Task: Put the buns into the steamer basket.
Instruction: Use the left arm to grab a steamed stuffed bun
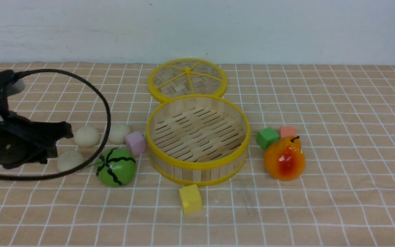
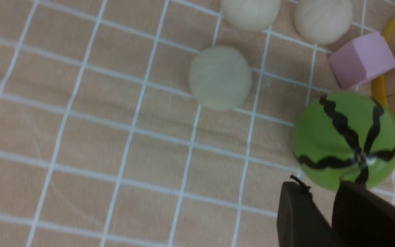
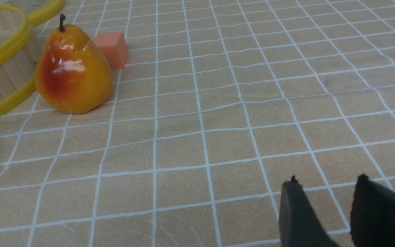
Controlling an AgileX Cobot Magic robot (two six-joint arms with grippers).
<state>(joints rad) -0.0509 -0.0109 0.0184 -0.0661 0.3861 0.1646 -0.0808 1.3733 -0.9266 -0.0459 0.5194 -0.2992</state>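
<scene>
Three cream-white buns (image 1: 86,136) (image 1: 119,133) (image 1: 70,161) lie on the checked cloth left of the steamer basket (image 1: 197,165), whose slatted floor is bare. My left gripper (image 1: 58,141) hovers at the far left, its tips pointing at the buns and close to the two nearer ones. In the left wrist view the buns (image 2: 220,78) (image 2: 250,12) (image 2: 322,19) lie ahead of the left gripper (image 2: 321,192). Its jaws stand slightly apart with nothing between them. The right gripper (image 3: 326,185) is open over bare cloth, away from the steamer basket (image 3: 2,55).
A green striped watermelon ball (image 1: 116,167) and a pink cube (image 1: 136,143) sit between the buns and the basket. The flat lid (image 1: 187,80) lies behind the basket. A yellow cube (image 1: 190,198) lies in front; a green cube (image 1: 267,137), orange cube (image 1: 288,131) and pear (image 1: 284,158) stand to its right.
</scene>
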